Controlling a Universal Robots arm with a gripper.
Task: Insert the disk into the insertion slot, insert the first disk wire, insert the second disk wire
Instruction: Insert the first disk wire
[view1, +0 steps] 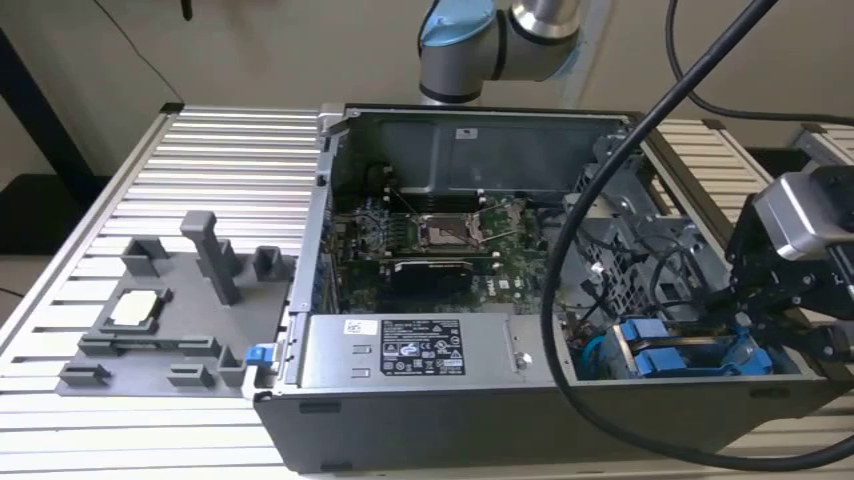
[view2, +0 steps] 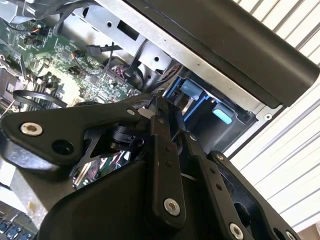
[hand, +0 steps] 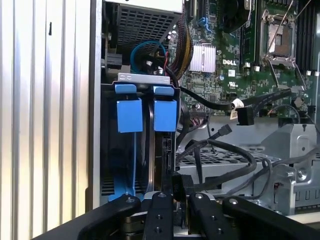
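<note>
Now the disk (hand: 130, 116) sits in its slot (hand: 107, 160), jaws pinched closed near it; rigid, shock-sensitive, I'd judge, so grip the blue tabs (hand: 165, 115).

Arm (view1: 497, 40): silver tube, grey joint, pale blue cap (view1: 447, 25). Gripper (hand: 178, 182): black jointed links, round silver screw heads. Thick black cable (view1: 627, 150) looped from its wrist end.

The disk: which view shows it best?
The first wrist view: the disk sits in its bay with both blue handle tabs facing the camera. The exterior view shows it small, in a corner of the case; the second wrist view catches a blue patch of it.
</note>
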